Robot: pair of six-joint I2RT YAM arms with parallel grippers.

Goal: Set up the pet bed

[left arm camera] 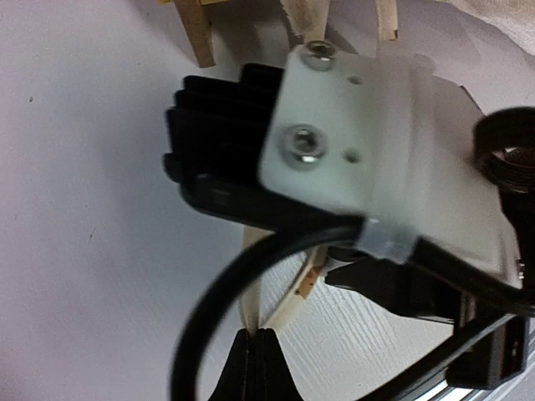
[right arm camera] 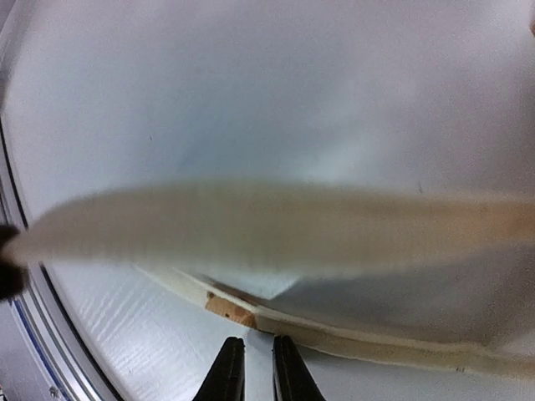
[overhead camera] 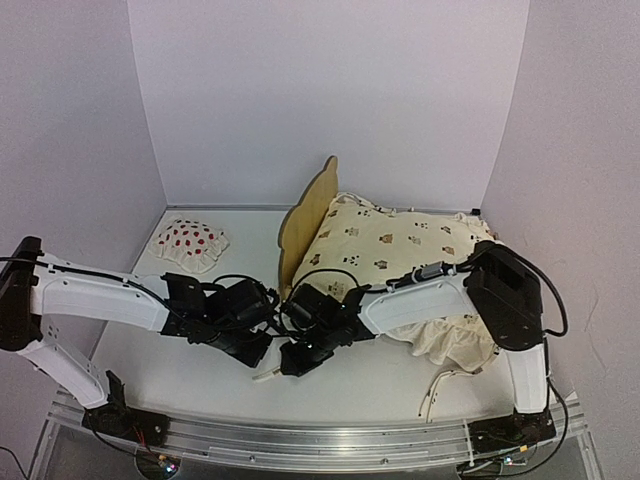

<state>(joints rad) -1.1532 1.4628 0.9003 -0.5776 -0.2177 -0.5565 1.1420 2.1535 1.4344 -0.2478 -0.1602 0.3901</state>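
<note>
The pet bed stands at the back middle of the table, its plywood headboard (overhead camera: 310, 212) upright at the left end. A cream animal-print cover (overhead camera: 390, 245) drapes over it and hangs off the near right. Both grippers meet in front of the bed's near left corner. My left gripper (left arm camera: 253, 336) is shut on a thin cream strap (left arm camera: 250, 288) that comes from the cover. My right gripper (right arm camera: 252, 349) points down at the table with only a narrow gap between its jaws and nothing in it. A cream strap with a brown tab (right arm camera: 230, 309) lies just past its tips.
A white pillow with red strawberries (overhead camera: 190, 244) lies at the back left. Another loose cream strap (overhead camera: 436, 392) trails on the table at the near right. In the left wrist view the right arm's wrist (left arm camera: 376, 125) fills the middle, with the bed's wooden legs (left arm camera: 196, 33) behind it.
</note>
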